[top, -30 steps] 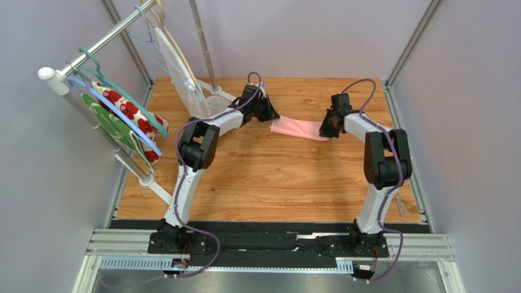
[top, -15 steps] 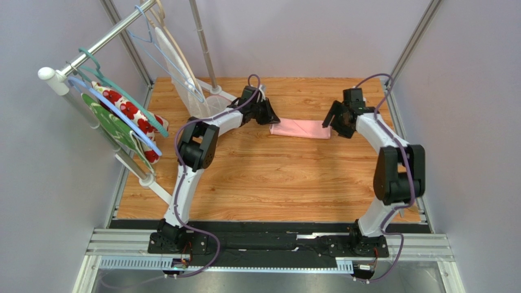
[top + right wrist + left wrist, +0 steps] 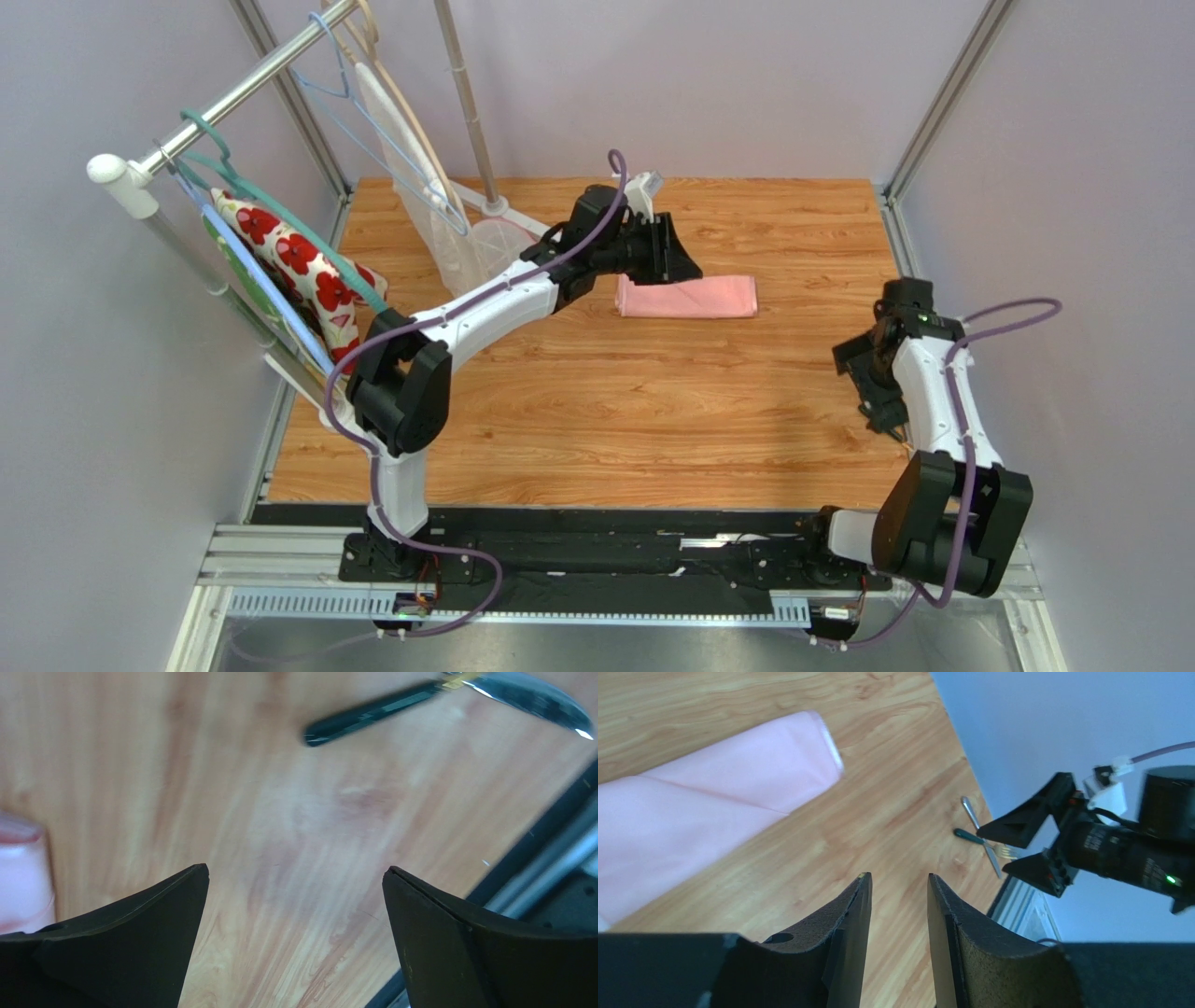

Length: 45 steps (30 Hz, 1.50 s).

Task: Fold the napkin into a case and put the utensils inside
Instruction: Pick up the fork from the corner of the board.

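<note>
Bright, even light with soft shadows; the right wrist view seems motion-blurred.

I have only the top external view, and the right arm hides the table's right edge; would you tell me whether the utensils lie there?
Observer: Yes, the left wrist view shows the utensils crossed on the table, by the right tool.
Operator: Is that tool open?
Observer: Its own camera shows the fingers wide apart, empty, with a dark-handled utensil ahead.
Operator: And the left tool?
Observer: Slightly open, empty; the folded napkin lies below it.
</note>
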{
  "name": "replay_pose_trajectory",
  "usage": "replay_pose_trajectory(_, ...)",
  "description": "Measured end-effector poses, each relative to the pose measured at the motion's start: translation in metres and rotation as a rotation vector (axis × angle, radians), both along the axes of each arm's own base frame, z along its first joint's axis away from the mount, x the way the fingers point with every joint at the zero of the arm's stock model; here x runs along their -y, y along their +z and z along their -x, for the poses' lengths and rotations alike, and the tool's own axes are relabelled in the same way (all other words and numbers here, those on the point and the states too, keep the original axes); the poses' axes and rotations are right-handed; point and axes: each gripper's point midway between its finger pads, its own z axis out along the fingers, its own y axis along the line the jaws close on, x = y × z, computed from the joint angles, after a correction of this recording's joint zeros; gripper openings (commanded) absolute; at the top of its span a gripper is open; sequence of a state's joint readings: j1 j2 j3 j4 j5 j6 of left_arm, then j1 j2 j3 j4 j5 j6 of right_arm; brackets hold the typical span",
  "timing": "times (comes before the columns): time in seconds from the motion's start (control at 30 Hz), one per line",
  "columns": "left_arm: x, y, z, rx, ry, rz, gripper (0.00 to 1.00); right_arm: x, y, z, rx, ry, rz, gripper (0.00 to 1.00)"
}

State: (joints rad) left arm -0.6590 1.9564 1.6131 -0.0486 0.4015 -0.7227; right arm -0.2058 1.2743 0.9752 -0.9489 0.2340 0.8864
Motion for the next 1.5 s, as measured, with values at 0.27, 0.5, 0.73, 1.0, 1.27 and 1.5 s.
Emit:
replay_pose_trajectory(0.27, 0.015, 0.011, 0.068, 0.023, -0.102, -0.038, 0.42, 0.040, -0.024, 0.058, -0.205, -0.408, -0.027, 0.97)
replay_pose_trajectory(0.5, 0.032, 0.022, 0.139, 0.082, -0.243, -0.058, 0.42, 0.048, -0.042, 0.059, -0.270, -0.470, -0.017, 0.92)
replay_pose_trajectory(0.73, 0.035, 0.041, 0.186, 0.156, -0.353, -0.039, 0.42, 0.063, -0.057, 0.046, -0.244, -0.501, 0.000, 0.86)
replay_pose_trajectory(1.0, 0.032, 0.040, 0.190, 0.169, -0.383, -0.040, 0.41, 0.067, -0.089, 0.033, -0.237, -0.514, -0.028, 0.57)
replay_pose_trajectory(1.27, 0.031, 0.038, 0.195, 0.164, -0.417, -0.044, 0.41, 0.069, -0.092, 0.023, -0.134, -0.543, -0.028, 0.20)
replay_pose_trajectory(1.5, 0.030, 0.038, 0.199, 0.159, -0.438, -0.042, 0.43, 0.065, -0.091, 0.029, -0.043, -0.594, -0.029, 0.00)
